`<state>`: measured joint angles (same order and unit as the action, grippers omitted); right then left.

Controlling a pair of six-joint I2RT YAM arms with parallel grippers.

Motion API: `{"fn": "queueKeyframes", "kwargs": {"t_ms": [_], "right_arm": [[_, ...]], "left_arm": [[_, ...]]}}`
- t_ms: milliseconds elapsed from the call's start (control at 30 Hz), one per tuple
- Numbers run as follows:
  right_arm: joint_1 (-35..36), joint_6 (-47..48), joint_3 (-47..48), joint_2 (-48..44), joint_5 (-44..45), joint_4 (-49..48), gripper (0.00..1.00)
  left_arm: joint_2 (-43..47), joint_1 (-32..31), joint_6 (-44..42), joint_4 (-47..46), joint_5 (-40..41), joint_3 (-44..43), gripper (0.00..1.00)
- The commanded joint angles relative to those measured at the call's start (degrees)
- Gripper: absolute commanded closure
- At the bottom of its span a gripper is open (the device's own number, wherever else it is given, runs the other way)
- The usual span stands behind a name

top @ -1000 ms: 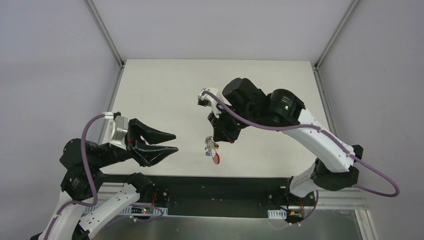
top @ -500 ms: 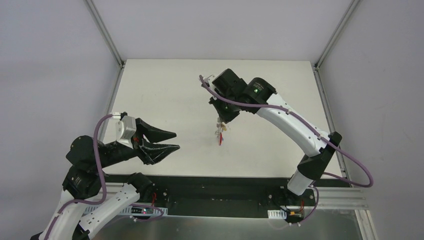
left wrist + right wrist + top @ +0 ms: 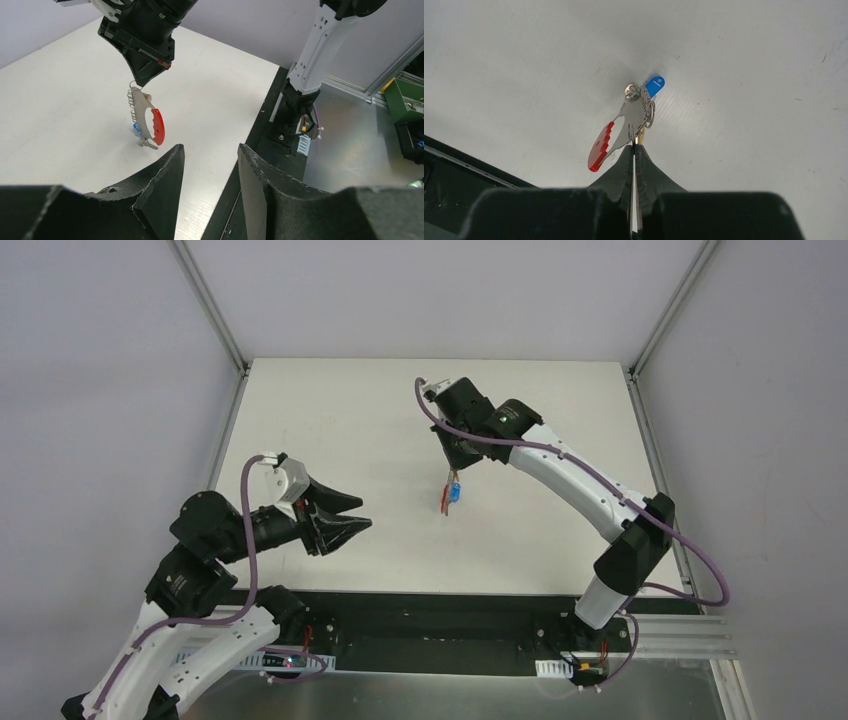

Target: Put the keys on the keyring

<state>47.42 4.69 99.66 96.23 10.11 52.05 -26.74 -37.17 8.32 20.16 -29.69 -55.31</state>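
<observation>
**Right wrist view shows the keyring pinched at its top, hanging over the table**

The right gripper [image 3: 634, 146] has its two fingers pressed together on the upper end of the keyring [image 3: 635, 112], with only a hairline gap between the black tips. Below the tips hangs a flat silver piece with a chain along one edge. The red strap [image 3: 601, 147] curves off to one side of it, and the blue tag [image 3: 654, 85] sits at the far, lower end, next to a small silver lump.

A speck of yellow, the key [image 3: 641, 133], shows just beside the fingertips against the silver piece. Most of it is hidden. Whether it is threaded onto the ring cannot be told.

From above, the right arm reaches out over the middle of the white table [image 3: 330, 420]. Its gripper [image 3: 455, 468] points downward and the keyring [image 3: 452, 495] dangles under it as a small red and blue streak.

The left gripper [image 3: 355, 520] is high above the table, well apart from the keyring and pointing toward it. Its fingers are spread, holding nothing.

In the left wrist view, the gap between the left gripper's [image 3: 207, 150] own fingers is plain. Beyond them the right gripper [image 3: 141, 82] holds the keyring [image 3: 142, 112] upright, red strap [image 3: 158, 125] facing the camera. The keyring's lower end is close to the table [image 3: 60, 90], but contact cannot be judged.
</observation>
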Motion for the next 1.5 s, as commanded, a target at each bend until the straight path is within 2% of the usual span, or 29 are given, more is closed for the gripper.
{"fn": "queueKeyframes", "kwargs": {"t_ms": [0,367,600,867,1167,1267,1333,1400,1467], "right_arm": [[-1.8,-3.46,-2.63,1.8,1.99,-7.54,1.0],[-3.96,-7.46,-7.23,7.88,1.98,-15.52,1.0],[-4.34,-10.69,-11.95,11.63,-2.96,-23.02,1.0],[-4.36,-12.82,-10.55,17.34,-7.09,-24.54,1.0],[-4.34,-14.75,-13.18,17.71,-7.72,-28.09,0.99],[-4.35,-14.6,-14.26,16.51,-6.35,-29.14,0.69],[-4.33,-14.23,-15.03,15.34,-5.42,-29.79,0.55],[-4.29,-13.72,-15.37,13.98,-4.35,-29.82,0.47],[-4.34,-13.16,-15.77,11.97,-3.16,-29.82,0.42]], "left_arm": [[-1.96,-0.36,-2.09,0.02,1.43,0.49,0.57],[-3.01,-0.36,-2.89,0.22,2.36,1.24,0.57],[-3.93,-0.41,-3.1,0.25,2.2,1.17,0.57],[-3.9,-0.36,-2.87,0.39,2.17,1.07,0.57],[-4.8,-0.36,-2.78,0.56,2.61,1.16,0.57],[-5.2,-0.36,-2.71,0.58,2.86,1.27,0.57],[-5.4,-0.36,-2.57,0.58,2.93,1.19,0.57],[-5.41,-0.36,-2.47,0.58,2.93,0.99,0.57],[-5.49,-0.36,-2.4,0.58,3.27,0.83,0.57]]}}
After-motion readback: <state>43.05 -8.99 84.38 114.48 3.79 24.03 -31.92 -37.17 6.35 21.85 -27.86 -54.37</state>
